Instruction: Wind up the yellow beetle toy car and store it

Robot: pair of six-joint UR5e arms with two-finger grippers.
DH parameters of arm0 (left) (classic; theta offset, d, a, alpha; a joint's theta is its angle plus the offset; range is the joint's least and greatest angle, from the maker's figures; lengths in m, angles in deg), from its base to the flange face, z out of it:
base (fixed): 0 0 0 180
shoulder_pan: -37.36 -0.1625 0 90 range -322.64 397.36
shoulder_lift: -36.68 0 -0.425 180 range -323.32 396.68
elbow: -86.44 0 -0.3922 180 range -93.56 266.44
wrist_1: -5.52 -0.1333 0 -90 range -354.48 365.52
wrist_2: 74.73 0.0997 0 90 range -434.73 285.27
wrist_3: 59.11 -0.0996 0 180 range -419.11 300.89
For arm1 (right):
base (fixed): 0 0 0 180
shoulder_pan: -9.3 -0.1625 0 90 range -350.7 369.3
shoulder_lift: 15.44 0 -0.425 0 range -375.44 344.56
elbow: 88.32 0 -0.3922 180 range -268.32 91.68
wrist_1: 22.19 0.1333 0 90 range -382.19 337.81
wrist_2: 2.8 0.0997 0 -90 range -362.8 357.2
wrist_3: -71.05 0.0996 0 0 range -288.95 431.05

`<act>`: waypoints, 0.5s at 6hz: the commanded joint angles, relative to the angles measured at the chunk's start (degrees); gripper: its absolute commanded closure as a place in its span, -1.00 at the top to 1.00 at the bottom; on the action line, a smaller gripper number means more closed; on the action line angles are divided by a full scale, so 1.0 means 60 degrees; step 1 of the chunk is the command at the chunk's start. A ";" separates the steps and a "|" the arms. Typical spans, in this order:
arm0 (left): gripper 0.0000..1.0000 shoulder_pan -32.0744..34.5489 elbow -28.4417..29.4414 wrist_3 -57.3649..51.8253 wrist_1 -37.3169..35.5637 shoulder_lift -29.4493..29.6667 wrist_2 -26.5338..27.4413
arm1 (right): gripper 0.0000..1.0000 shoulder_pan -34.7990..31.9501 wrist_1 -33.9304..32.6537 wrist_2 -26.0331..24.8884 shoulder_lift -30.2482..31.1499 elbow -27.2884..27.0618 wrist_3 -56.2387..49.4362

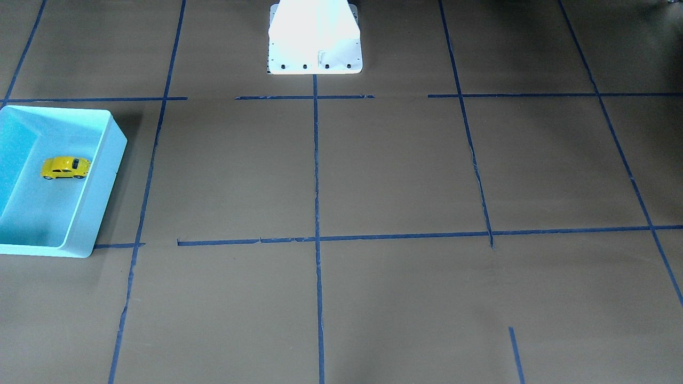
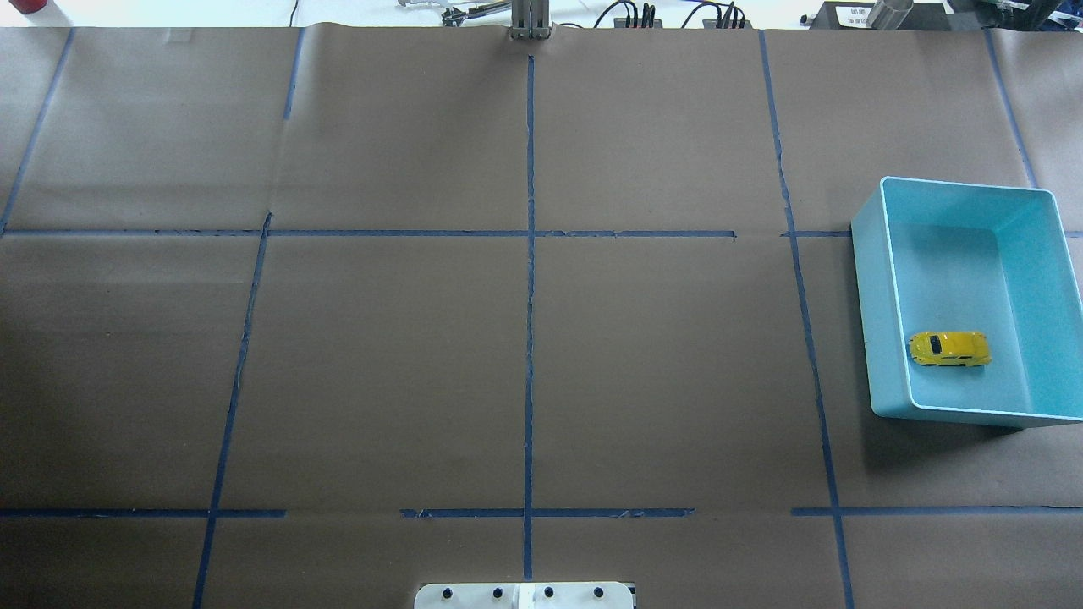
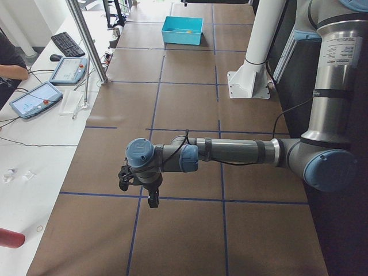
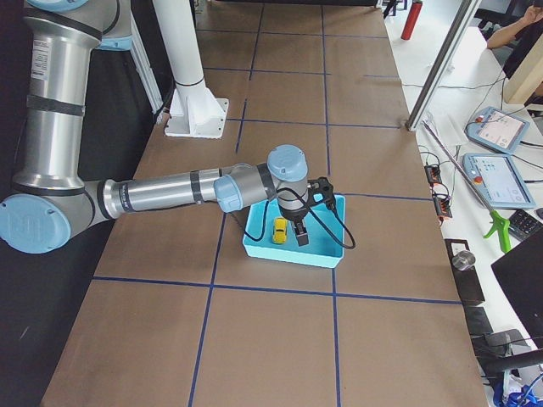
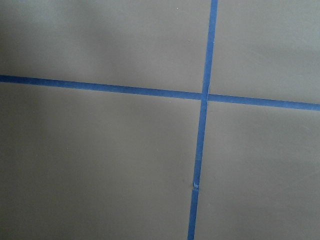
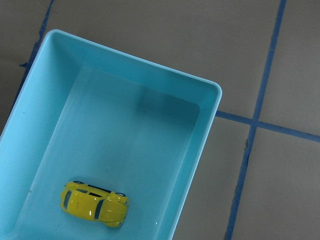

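Observation:
The yellow beetle toy car (image 1: 65, 167) stands on its wheels on the floor of the turquoise bin (image 1: 109, 160), apart from any gripper. It also shows in the overhead view (image 2: 949, 348), the exterior right view (image 4: 279, 230) and the right wrist view (image 6: 95, 204). The bin (image 2: 880, 296) stands at the table's right end. My right gripper (image 4: 301, 229) hangs above the bin (image 4: 288, 253), beside the car. My left gripper (image 3: 146, 192) hovers over bare table at the left end, far from the bin (image 3: 183, 30). Both grippers are open.
Brown paper with a blue tape grid covers the table. The white robot pedestal (image 2: 525, 596) stands at the near middle edge. A side bench holds tablets (image 3: 34, 98) and a keyboard, with a metal post (image 3: 86, 40) at the table's far edge.

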 commanded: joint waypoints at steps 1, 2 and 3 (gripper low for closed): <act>1.00 0.0000 0.0000 0.0000 0.0000 0.0000 -0.0014 | 1.00 -0.1004 -0.0864 0.0233 0.0388 -0.0240 -0.0845; 1.00 0.0000 -0.0015 0.0000 0.0000 0.0000 0.0000 | 1.00 -0.1515 -0.0836 0.0234 0.0856 -0.0080 -0.1797; 1.00 0.0000 -0.0015 0.0000 0.0000 0.0000 0.0000 | 1.00 -0.1694 -0.0821 0.0176 0.0701 0.0589 -0.2546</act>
